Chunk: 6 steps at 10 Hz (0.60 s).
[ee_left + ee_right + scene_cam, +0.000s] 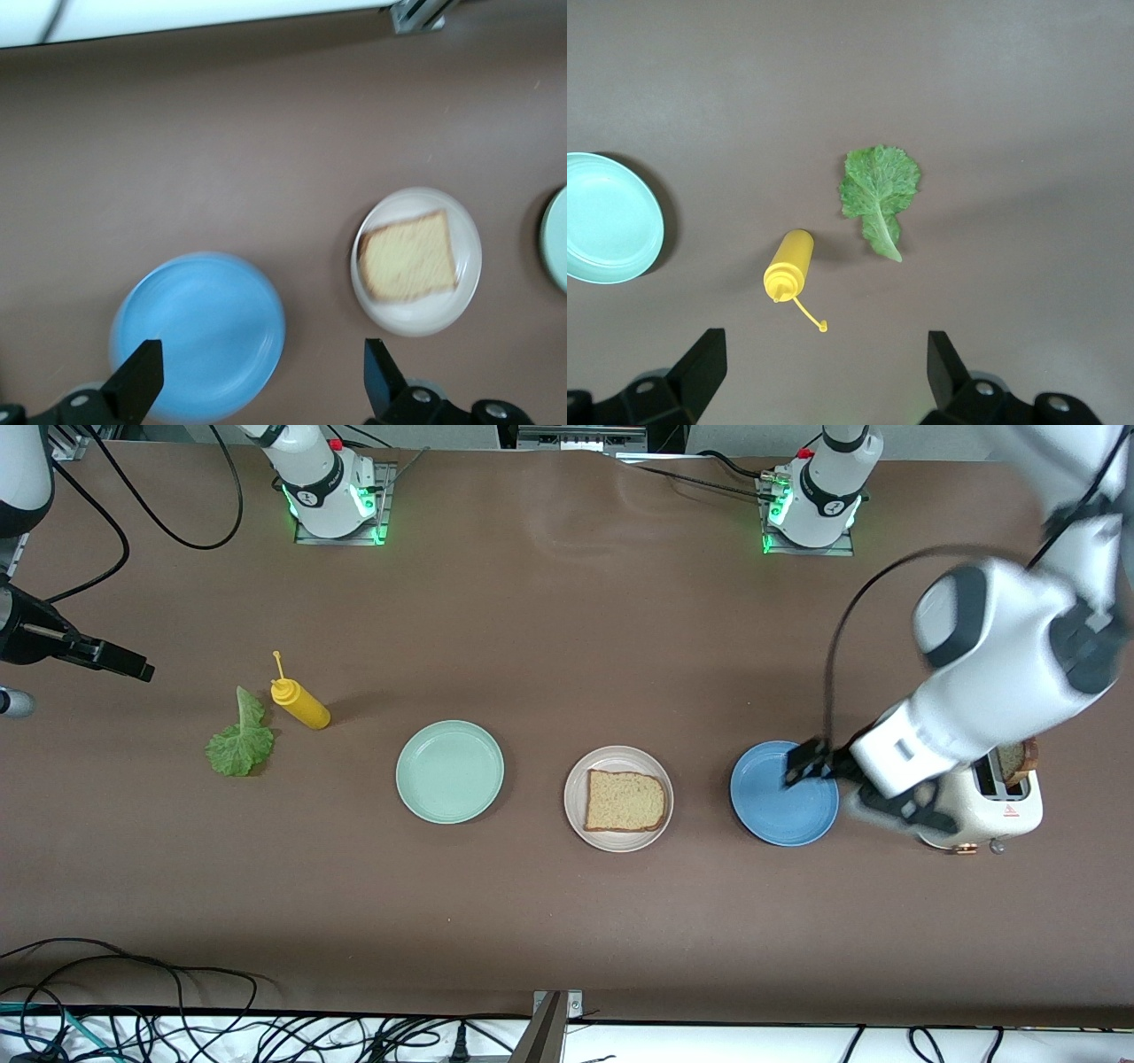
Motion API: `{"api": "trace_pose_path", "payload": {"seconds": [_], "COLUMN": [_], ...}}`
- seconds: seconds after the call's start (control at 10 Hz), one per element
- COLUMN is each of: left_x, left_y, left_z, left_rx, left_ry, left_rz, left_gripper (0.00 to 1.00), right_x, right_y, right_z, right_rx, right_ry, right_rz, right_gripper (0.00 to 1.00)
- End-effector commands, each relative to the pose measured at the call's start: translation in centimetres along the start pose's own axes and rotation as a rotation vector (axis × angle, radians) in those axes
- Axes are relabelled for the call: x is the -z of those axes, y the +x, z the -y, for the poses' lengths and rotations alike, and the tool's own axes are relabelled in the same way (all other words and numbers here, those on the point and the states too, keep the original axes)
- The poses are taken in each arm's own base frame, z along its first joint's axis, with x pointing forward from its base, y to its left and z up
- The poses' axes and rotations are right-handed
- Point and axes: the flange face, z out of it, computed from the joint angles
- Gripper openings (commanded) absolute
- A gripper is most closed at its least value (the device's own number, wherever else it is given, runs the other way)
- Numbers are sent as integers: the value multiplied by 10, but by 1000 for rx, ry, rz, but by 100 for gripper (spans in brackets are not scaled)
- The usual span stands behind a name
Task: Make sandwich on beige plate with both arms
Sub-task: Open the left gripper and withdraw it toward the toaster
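We note one slice of bread [625,801] lying on the beige plate [576,815], mid-worktop between the mint green plate [449,771] and the blue plate [771,815]. The left gripper [811,763] hangs over the blue plate beside the toaster [1010,815], which holds a second slice [1014,760], jaws wide and empty. The right gripper [124,662] waits near the right arm's end, jaws wide, the lettuce leaf [239,742] and yellow bottle [299,701] close together on the worktop there.
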Motion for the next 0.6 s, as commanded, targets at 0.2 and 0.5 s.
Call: {"api": "trace_pose_path", "payload": {"seconds": [0.2,0.5], "left_x": [107,161], "left_y": [-78,-128], "left_z": [17,57], "left_rx": [2,116], "left_ry": [199,196], "left_rz": [118,191], "left_gripper": [100,100], "right_x": [-26,-86], "right_y": [13,37], "right_z": [-12,-29], "right_rx": [-36,-64], "right_ry": [-6,-38], "right_rz": [48,143], "right_gripper": [100,100]}}
